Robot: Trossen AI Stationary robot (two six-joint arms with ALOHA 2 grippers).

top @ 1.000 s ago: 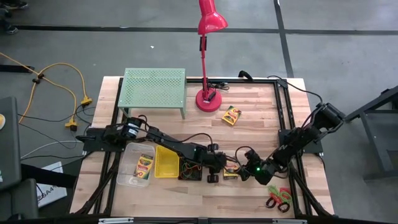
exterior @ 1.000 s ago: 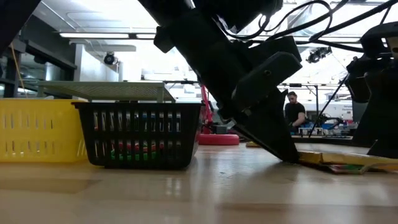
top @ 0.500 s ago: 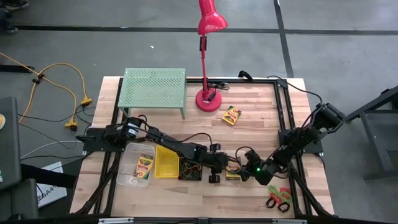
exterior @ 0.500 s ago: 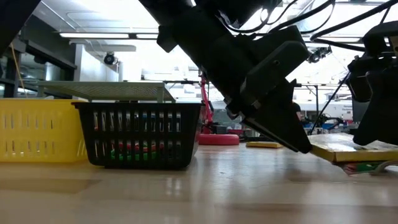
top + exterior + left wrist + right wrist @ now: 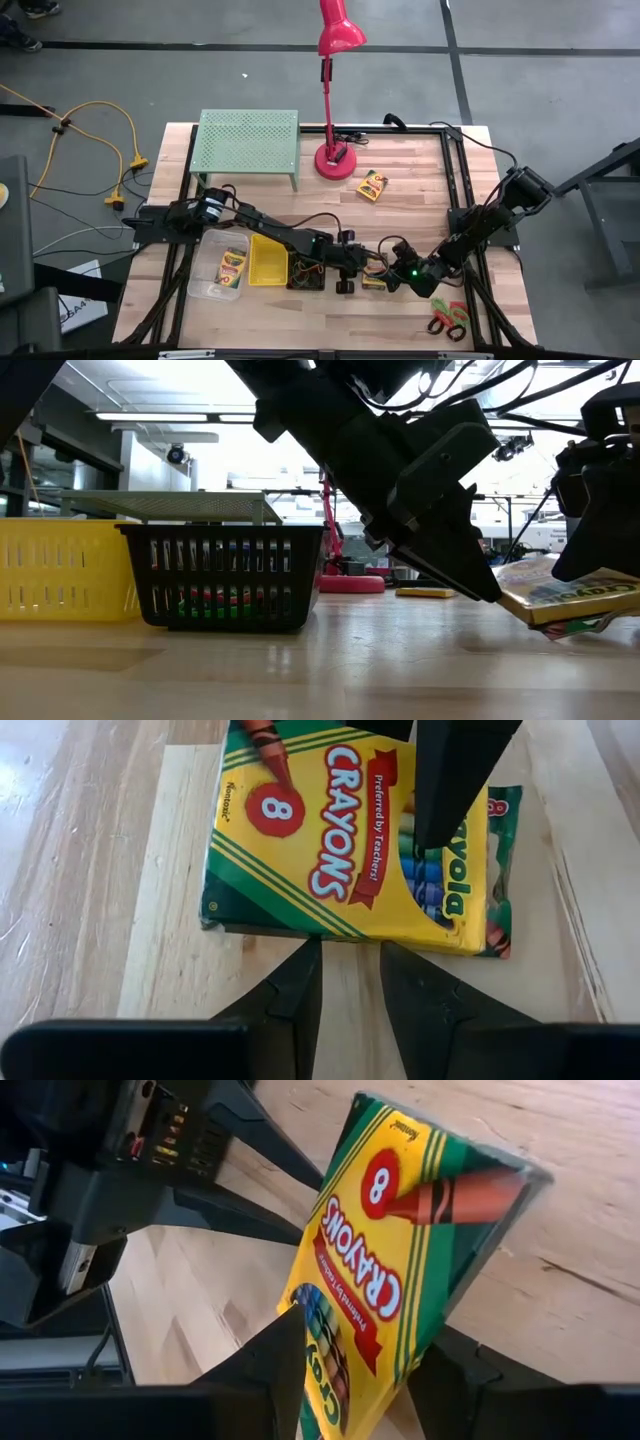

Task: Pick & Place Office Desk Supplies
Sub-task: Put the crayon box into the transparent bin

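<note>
Near the table's front edge, the right gripper (image 5: 396, 278) clenched a yellow cardboard crayon box (image 5: 400, 1270), tilted clear of the wood, probably for handover to the released left gripper (image 5: 350, 272).

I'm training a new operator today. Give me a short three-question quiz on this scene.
1. True or false: the right gripper holds a crayon box.
2. Which bin holds a crayon box: A clear bin, B yellow bin, C black mesh bin?
3. Fill in: the scissors lie at the table's front ___ corner.

Key: 1 true; 2 A; 3 right.
</note>
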